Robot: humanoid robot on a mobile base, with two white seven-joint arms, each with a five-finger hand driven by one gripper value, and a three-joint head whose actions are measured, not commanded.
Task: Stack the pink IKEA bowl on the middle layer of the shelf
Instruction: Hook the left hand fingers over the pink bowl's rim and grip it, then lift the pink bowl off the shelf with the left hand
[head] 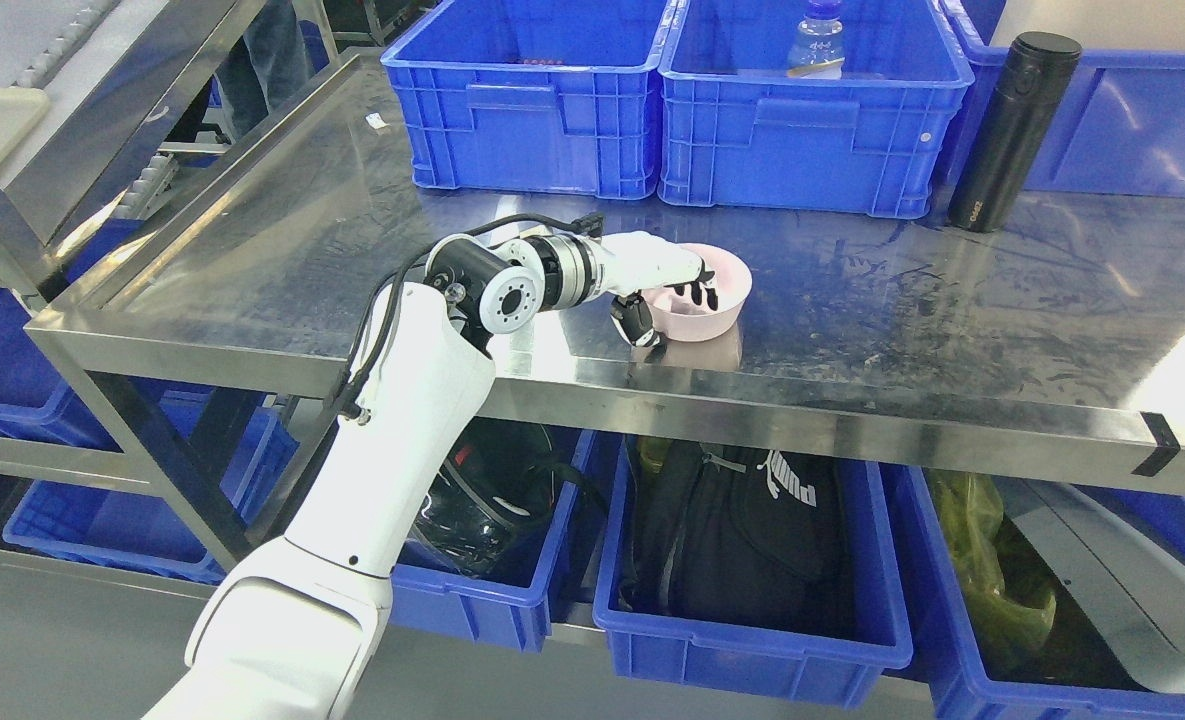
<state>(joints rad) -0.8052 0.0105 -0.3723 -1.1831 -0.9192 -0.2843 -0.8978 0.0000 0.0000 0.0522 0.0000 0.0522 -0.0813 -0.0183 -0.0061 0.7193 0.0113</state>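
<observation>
pink bowl (704,296), upright, on steel shelf (912,300)

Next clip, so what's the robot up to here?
The robot's left hand is gripping the rim of a small pink plastic bowl, fingers inside and thumb outside. The bowl sits near the front edge of the stainless steel shelf. Behind it stand blue plastic crates and a tall black flask. No second bowl or right arm is visible.
</observation>
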